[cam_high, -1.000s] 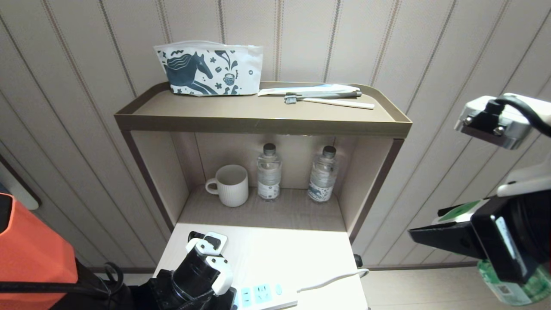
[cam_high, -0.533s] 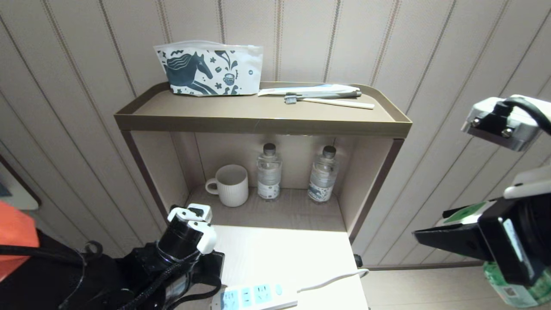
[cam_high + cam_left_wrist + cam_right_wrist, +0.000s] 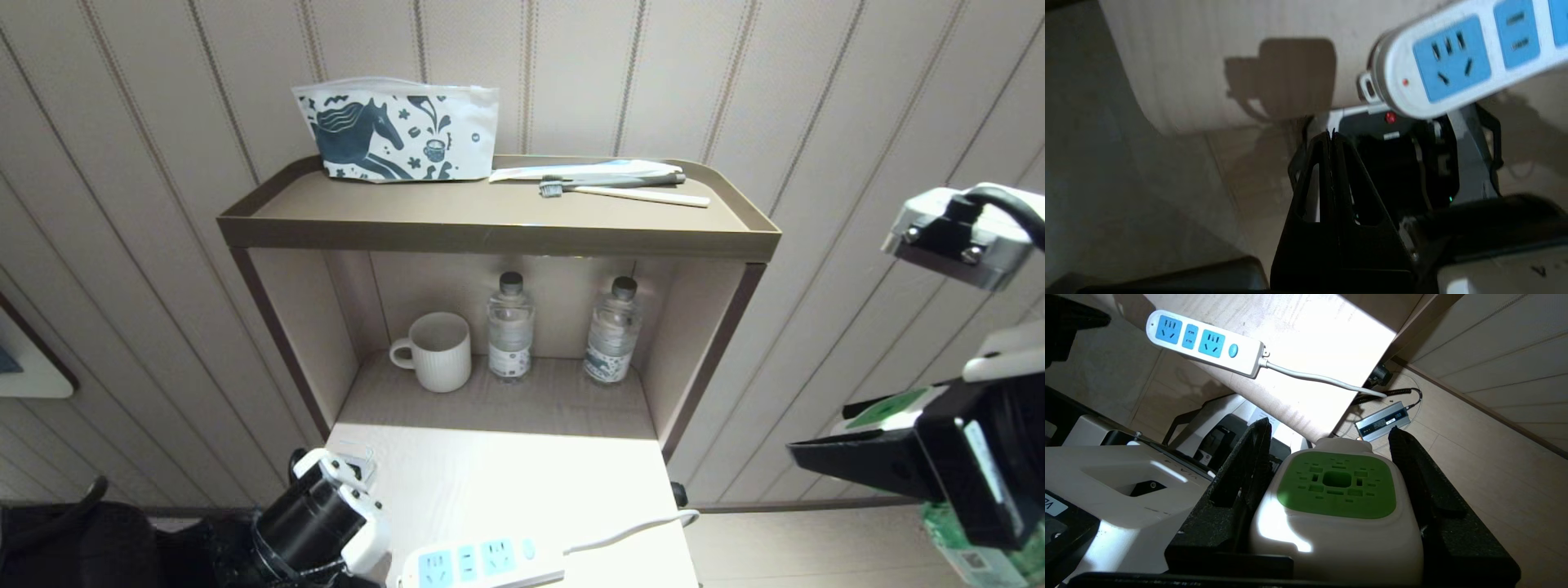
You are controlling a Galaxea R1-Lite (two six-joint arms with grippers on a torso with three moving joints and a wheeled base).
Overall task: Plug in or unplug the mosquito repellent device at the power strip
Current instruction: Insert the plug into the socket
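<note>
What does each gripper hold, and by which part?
The right gripper clamps the mosquito repellent device by its white head's sides; the left gripper holds nothing.

A hotel-style guest room: a striped wall-panelled corner with a bedside shelf unit (image 3: pixel 498 233) carrying a toiletry pouch (image 3: pixel 397 131), toothbrush (image 3: pixel 624 193), mug (image 3: pixel 437 351) and two water bottles (image 3: pixel 510 327).
</note>
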